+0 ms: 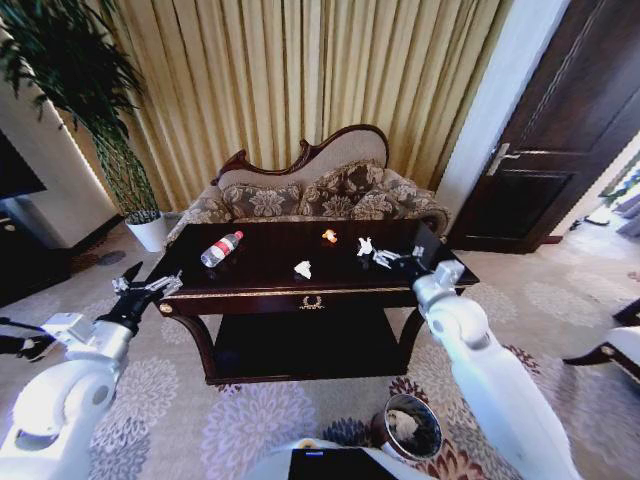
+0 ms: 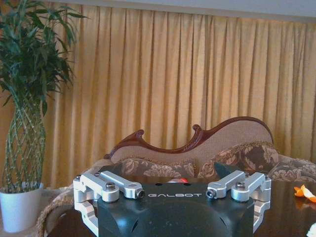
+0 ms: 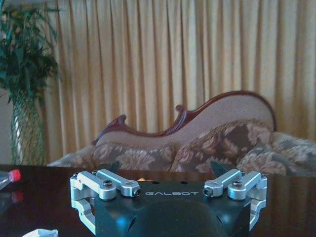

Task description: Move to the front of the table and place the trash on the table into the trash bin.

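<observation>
There is one table (image 1: 260, 290), big and dark. On it lies one bottle (image 1: 221, 248) with a red cap, near the left edge. There are two white paper scraps: one (image 1: 303, 268) close to the front edge in the middle, and one (image 1: 365, 245) farther back toward the right. There is one small orange bit (image 1: 329, 236) near the back edge. On the floor in front of the table stands one trash bin (image 1: 411, 427). Behind the table there is one sofa (image 1: 320, 190). There is one green plant (image 1: 95, 100) in one white pot (image 1: 149, 230). The robot has two arms, and each arm has one gripper, so two grippers: the left gripper (image 1: 140, 285) and the right gripper (image 1: 405, 257).
</observation>
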Controlling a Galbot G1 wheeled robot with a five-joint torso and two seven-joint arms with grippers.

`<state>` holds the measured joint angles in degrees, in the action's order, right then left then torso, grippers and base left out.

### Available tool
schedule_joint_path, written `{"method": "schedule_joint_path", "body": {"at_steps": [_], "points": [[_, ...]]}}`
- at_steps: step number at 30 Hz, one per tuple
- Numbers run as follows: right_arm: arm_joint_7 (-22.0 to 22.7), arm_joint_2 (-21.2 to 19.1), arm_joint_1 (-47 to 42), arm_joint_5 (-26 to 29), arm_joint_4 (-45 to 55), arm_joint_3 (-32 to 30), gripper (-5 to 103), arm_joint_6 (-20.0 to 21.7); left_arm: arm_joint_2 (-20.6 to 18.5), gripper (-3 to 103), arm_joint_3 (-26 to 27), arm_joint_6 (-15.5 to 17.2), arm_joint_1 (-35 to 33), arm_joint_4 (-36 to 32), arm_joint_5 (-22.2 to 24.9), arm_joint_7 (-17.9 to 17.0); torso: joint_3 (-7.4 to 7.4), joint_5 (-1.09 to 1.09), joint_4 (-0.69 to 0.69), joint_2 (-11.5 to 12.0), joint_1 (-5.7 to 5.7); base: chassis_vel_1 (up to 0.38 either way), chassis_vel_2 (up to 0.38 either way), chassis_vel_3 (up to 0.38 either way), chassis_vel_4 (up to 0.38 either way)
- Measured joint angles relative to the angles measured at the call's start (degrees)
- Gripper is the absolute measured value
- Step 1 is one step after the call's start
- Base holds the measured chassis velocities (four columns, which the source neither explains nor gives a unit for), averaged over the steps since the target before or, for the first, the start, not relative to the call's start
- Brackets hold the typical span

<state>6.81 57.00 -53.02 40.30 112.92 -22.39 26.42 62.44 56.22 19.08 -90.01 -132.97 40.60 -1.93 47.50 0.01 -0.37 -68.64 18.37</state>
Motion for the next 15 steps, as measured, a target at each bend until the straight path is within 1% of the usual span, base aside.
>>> {"method": "schedule_joint_path", "body": {"at_steps": [3,4,5,6,8,11,13,15], "points": [[0.00,-0.26,4.93,1.10,-3.50,3.55,100,3.17,1.78,100,-0.27,0.43,-0.98,-0.97,-0.90,-0.54,-0.01,-0.02,0.00,0.00,0.00,0.000,0.000,0.000,0.000],[0.00,-0.26,4.93,1.10,-3.50,3.55,100,3.17,1.78,100,-0.27,0.43,-0.98,-0.97,-0.90,-0.54,-0.01,-0.02,0.00,0.00,0.00,0.000,0.000,0.000,0.000],[0.00,0.07,7.54,1.68,-5.21,5.50,100,5.24,2.26,100,-0.13,0.68,-1.61,-1.50,-1.00,-0.85,0.00,-0.01,0.00,0.00,0.00,0.000,0.000,0.000,0.000],[0.00,0.40,9.12,2.25,-6.20,6.73,100,6.37,2.43,100,0.09,0.79,-1.98,-1.76,-1.04,-0.91,0.00,-0.01,0.00,0.00,0.00,0.000,0.000,0.000,0.000],[0.00,0.58,10.06,2.46,-6.83,7.47,100,6.93,2.52,100,0.28,0.82,-2.17,-1.86,-1.07,-0.95,0.00,0.00,0.00,0.00,0.00,0.000,0.000,0.000,0.000],[0.00,1.60,15.53,2.72,-10.76,11.31,100,8.14,3.03,100,1.24,0.86,-2.55,-2.02,-1.18,-1.12,0.00,0.00,0.00,0.00,0.00,0.000,0.000,0.000,0.000],[0.00,1.82,16.69,2.72,-11.58,11.89,100,8.31,3.13,100,1.37,0.87,-2.57,-2.02,-1.20,-1.15,0.00,-0.01,0.00,0.00,0.00,0.000,0.000,0.000,0.000],[0.00,2.51,21.54,2.41,-15.11,14.14,100,8.97,3.48,100,1.61,0.83,-2.62,-2.02,-1.24,-1.19,0.00,-0.03,0.02,0.00,0.00,0.000,0.000,0.000,0.000]]}}
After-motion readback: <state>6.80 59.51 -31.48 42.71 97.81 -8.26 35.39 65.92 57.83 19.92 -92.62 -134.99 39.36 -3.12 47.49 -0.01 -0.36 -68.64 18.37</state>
